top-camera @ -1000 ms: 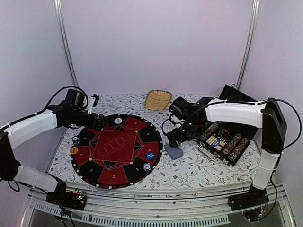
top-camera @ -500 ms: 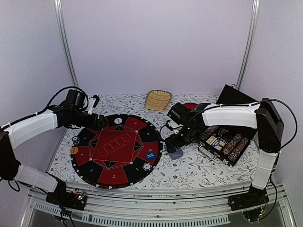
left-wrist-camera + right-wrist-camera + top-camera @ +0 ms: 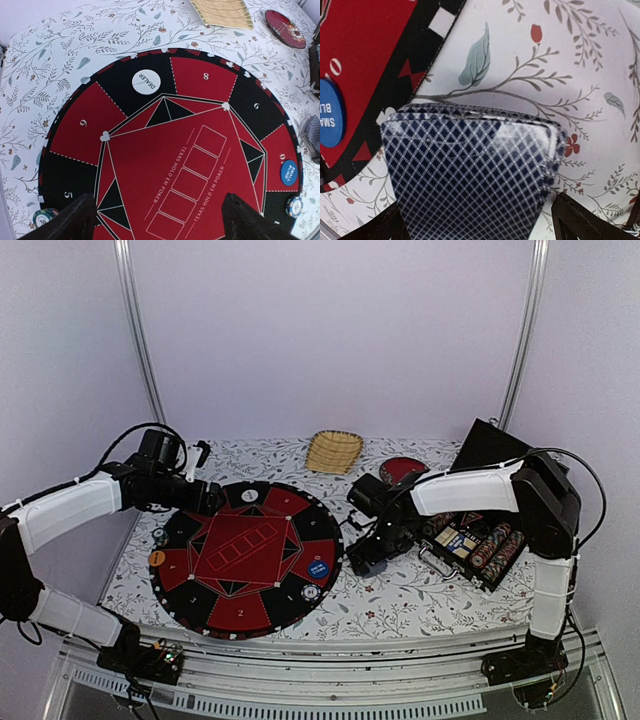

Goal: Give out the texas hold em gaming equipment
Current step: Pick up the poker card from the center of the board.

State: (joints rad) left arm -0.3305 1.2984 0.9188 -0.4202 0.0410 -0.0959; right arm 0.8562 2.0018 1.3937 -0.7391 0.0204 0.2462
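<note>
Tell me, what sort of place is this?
Probably a robot test booth set up for poker: pale walls with metal posts, a round red-and-black Texas Hold'em mat on a floral tablecloth, and an open black chip case.

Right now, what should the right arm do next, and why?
Probably close the right gripper on the deck. Its jaws stand open on either side of the deck, which lies on the cloth beside the mat and is not yet gripped.

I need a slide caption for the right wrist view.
Open right gripper framing the card deck beside the poker mat.
</note>
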